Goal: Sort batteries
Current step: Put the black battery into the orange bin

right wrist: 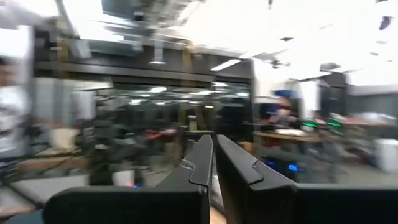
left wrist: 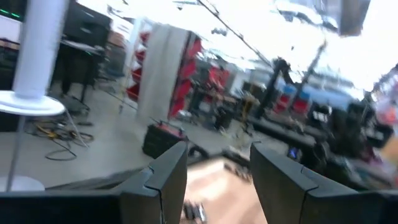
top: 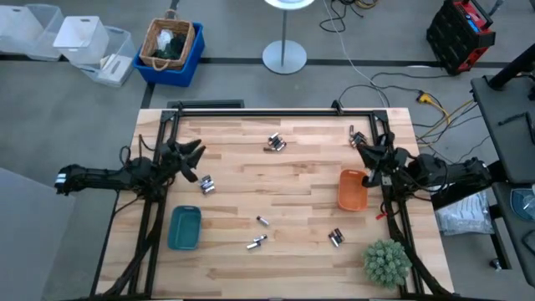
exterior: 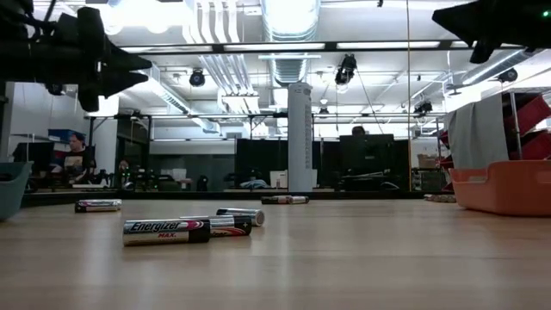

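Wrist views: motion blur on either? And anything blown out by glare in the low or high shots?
Left wrist view: background smeared, top right washed out white, the left gripper fingers fairly crisp and open. Right wrist view: room streaked sideways, ceiling glare, the right gripper fingers sharp and shut. Low view: nearest batteries sharp, ceiling lights bright. High view: evenly lit, sharp, no glare on the table.

Several batteries are seen lying on the wooden desk, the nearest marked Energizer Max. The left pincer is held high above them, apart from the desk. The right pincer is raised over an orange tray. A teal tray is placed below the left pincer, outward.
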Tool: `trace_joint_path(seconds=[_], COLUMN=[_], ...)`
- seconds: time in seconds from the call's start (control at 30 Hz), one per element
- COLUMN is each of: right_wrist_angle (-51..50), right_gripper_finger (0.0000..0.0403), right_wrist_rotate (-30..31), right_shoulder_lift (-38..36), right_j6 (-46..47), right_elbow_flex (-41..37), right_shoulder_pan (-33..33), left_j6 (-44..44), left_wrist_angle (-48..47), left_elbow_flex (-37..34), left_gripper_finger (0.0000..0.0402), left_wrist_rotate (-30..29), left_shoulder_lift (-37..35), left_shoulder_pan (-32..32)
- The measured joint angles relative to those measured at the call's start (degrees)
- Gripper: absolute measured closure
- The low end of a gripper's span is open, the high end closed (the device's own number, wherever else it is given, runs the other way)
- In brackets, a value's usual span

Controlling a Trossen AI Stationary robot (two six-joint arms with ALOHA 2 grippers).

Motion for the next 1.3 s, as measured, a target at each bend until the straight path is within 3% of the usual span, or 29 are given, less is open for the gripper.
trace_joint_path(seconds=[0.13, 0.27, 0.47, 0.63, 0.77, 1.07, 1.3], right_wrist_angle=[-0.26, -1.36, -5.98, 0.33, -4.2, -12.18, -19.72], right_gripper_finger=[0.039, 0.039, 0.039, 0.039, 0.039, 0.039, 0.039], right_wrist_rotate=[6.09, 5.73, 5.41, 5.39, 3.31, 2.6, 7.46], right_shoulder_lift=[0.56, 0.5, 0.91, 0.67, 1.97, 14.45, 27.33], right_j6=[-0.81, -0.78, 1.84, 3.8, 5.61, 5.55, 4.14], right_elbow_flex=[0.31, 0.31, 0.31, 0.35, 1.83, 13.6, 27.19], right_shoulder_pan=[0.0, 0.01, 0.04, 0.04, 0.04, 0.04, 0.02], left_j6=[-1.68, -1.7, -4.61, -9.94, -8.34, -10.27, -7.04], left_wrist_angle=[3.31, 1.54, -3.82, -0.44, -0.42, 0.71, 7.19], left_elbow_flex=[0.0, 0.01, 0.0, 0.0, 0.0, 0.0, -0.01], left_gripper_finger=[0.0247, 0.0247, 0.0247, 0.0247, 0.0247, 0.0247, 0.0247], left_wrist_rotate=[-0.25, 3.0, 14.6, 15.59, 15.59, 15.11, 11.38], left_shoulder_lift=[-0.02, 0.24, 2.08, 2.81, 3.38, 4.68, 4.61], left_shoulder_pan=[0.0, 0.0, -0.04, -0.02, 0.0, 0.0, 0.0])
